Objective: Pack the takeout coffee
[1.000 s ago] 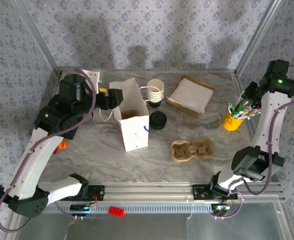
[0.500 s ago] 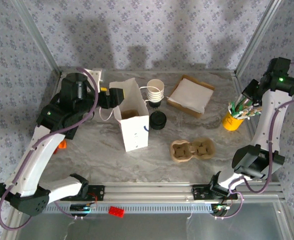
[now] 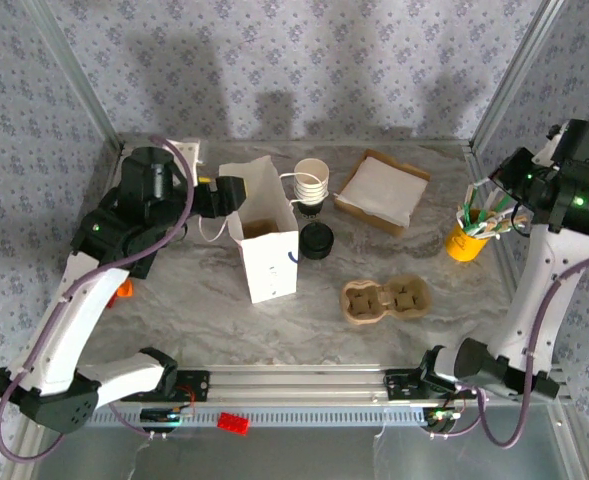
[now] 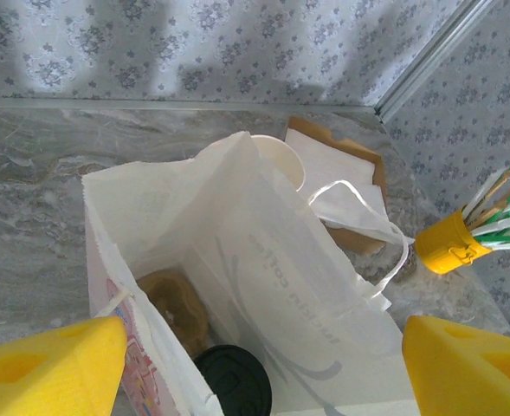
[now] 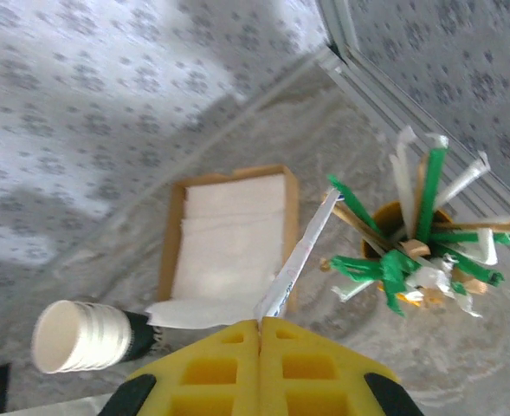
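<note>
Marbled tabletop [image 3: 204, 310]: white bag [image 4: 272, 251] (print unreadable) by spread left end effector [image 4: 259, 364], right end effector [image 5: 259, 334] tight on wrapped straw [image 5: 298, 251].

White bag [image 3: 271, 268] and straw [image 5: 296, 256], yellow cup [image 3: 462, 244], grey marbled table [image 3: 194, 310].

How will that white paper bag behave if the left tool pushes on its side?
Probably floppy: the paper bag has thin, creased walls that would likely buckle. Standing tall on a narrow base, it may slide or tip. Its loop handle looks limp.
</note>
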`<state>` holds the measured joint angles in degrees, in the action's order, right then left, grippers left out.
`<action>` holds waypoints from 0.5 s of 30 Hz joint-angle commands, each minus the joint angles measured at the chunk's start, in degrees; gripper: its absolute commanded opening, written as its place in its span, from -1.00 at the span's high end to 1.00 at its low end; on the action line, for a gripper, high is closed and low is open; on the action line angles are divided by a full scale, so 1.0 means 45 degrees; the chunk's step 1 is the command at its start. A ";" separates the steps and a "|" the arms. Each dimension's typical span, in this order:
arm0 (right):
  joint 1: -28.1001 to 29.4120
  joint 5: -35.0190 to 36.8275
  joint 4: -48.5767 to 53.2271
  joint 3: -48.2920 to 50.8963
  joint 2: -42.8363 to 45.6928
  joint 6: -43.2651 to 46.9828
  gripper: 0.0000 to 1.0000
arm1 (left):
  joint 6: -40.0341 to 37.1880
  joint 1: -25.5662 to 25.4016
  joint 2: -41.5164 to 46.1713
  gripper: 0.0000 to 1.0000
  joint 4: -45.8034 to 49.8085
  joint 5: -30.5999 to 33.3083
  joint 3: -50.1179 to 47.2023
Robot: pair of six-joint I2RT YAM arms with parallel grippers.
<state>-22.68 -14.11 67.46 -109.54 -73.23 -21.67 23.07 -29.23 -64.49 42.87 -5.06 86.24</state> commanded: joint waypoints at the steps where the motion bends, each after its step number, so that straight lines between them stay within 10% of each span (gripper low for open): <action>1: 0.0039 -0.0747 0.0011 -0.0771 0.0406 -0.0436 0.99 | 0.0223 0.0098 0.0442 -0.66 0.0364 0.0210 0.0614; 15: 0.0841 -0.3830 -0.0164 -0.2278 0.1378 -0.1196 1.00 | 0.0488 0.0169 0.1586 -0.65 0.1334 0.1301 0.0739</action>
<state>-19.40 -28.18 67.24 -118.67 -67.35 -25.78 24.32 -28.86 -58.59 47.20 -0.73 88.05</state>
